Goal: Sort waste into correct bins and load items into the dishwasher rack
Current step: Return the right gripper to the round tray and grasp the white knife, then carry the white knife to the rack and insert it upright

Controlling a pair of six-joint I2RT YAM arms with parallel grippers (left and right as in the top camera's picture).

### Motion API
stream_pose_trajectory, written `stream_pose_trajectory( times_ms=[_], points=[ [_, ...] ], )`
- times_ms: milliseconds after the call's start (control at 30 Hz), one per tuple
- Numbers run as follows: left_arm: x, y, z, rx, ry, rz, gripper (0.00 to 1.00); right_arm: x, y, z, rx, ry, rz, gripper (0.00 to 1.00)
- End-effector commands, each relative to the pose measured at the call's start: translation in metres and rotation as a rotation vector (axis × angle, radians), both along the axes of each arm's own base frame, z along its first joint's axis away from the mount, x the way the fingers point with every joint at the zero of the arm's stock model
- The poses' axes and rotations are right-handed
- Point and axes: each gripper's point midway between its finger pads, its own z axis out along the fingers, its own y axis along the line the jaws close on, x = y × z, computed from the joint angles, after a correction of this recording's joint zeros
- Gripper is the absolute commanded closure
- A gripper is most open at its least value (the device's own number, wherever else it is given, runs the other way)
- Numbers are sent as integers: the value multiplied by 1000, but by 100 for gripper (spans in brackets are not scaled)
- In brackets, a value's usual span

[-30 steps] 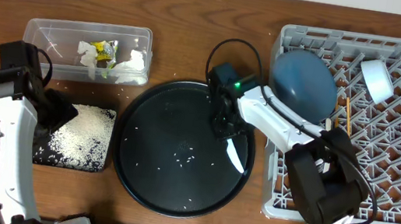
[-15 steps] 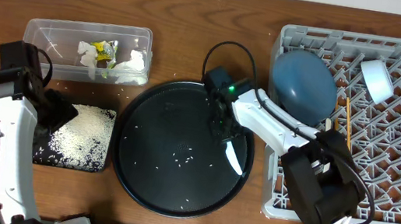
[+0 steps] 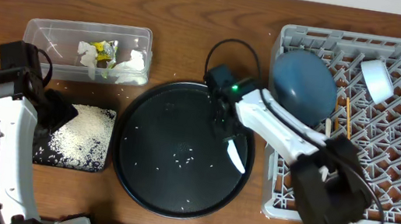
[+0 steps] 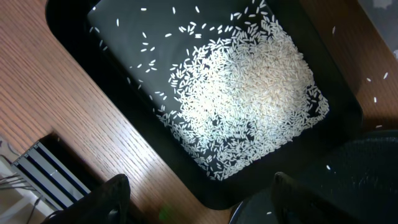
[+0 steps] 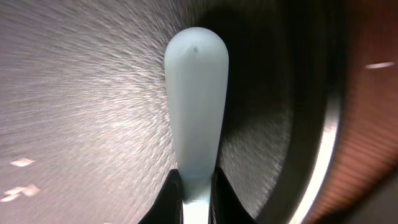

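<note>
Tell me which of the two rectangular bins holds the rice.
The shallow black tray: rice covers its floor. The clear tub holds a wrapper and tissues instead.

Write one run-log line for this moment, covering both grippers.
right gripper: shut on white spoon, over round tray | left gripper: open, above rice tray

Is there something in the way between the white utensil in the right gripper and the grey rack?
Nothing visible lies between them. The right gripper is shut on the white utensil; only the round tray's rim and the rack's wall must be cleared.
</note>
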Motion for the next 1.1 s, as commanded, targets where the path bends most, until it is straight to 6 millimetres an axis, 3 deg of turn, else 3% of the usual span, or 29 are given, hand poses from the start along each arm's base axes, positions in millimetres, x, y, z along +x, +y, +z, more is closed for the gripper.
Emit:
stream_pose_trajectory(
  times_ms=[0,100,200,367,500,767,1067],
  points=[
    [-2,1,-2,-3,10,11,26,18,5,64,98,-153,-12,99],
    [-2,1,-2,-3,10,11,27,25,-8,99,117,-242,-41,99],
    [-2,1,-2,-3,10,11,26,30,-38,132,100,-326,-100,99],
    [-2,1,-2,-3,10,11,27,32,-96,163,55,-382,-202,99],
    [-2,1,-2,-3,10,11,26,34,-148,173,6,-388,-298,99],
    [-2,1,-2,-3,10,11,27,28,-231,158,-84,-302,-464,99],
    [-2,1,-2,-3,10,11,26,8,-243,118,-90,-194,-502,99]
  ],
)
